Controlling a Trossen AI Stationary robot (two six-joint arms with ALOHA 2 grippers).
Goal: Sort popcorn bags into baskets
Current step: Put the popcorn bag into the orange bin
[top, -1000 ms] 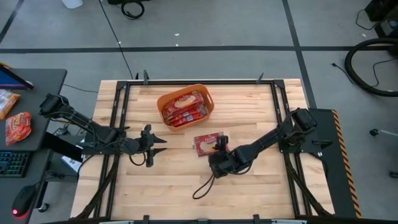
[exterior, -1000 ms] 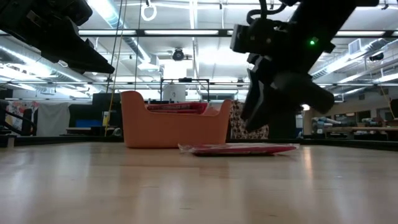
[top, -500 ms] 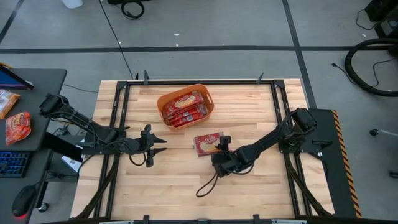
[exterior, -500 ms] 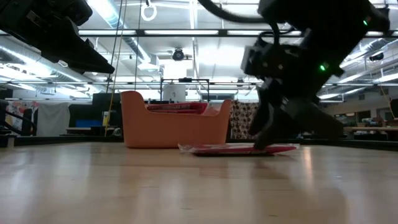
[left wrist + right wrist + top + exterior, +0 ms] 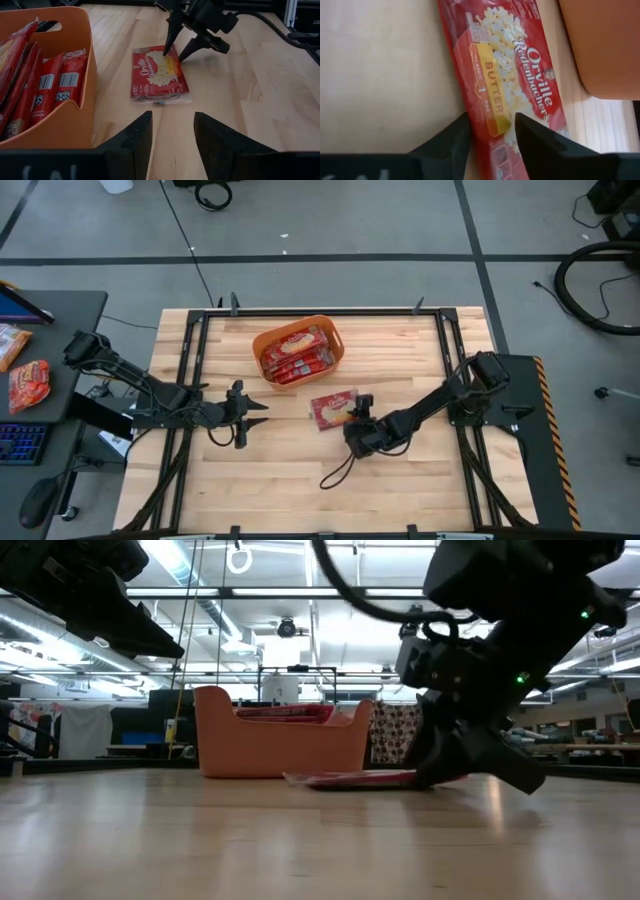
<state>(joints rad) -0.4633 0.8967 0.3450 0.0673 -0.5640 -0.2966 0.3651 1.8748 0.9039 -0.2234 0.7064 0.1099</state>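
One red popcorn bag (image 5: pixel 331 409) lies flat on the wood table, printed face up, near the orange basket (image 5: pixel 262 340). The basket holds several more red bags (image 5: pixel 297 356). My right gripper (image 5: pixel 353 412) is open and low at the loose bag's right end; it also shows in the left wrist view (image 5: pixel 175 54). In the right wrist view the bag (image 5: pixel 515 95) runs between and beyond the two fingers. My left gripper (image 5: pixel 258 414) is open and empty, left of the bag, above the table. My right gripper comes at the bag's right end (image 5: pixel 172 62) from above, slanting from the table's right. One fingertip (image 5: pixel 165 51) stands over the printed face, the other (image 5: pixel 183 58) at the bag's long edge. I cannot tell whether they touch. The bag lies flat.
A black cable (image 5: pixel 336 470) loops above the table near my right arm. Black frame rails (image 5: pixel 190 370) run along the table's left and right sides. A side desk at the left holds orange-red snack packs (image 5: pixel 28 383). Bare wood lies toward the near edge.
My right gripper has gone down from above the bag to table height at the bag's right end, shifting slightly toward the table's right and far edges. The bag has stayed flat on the table.
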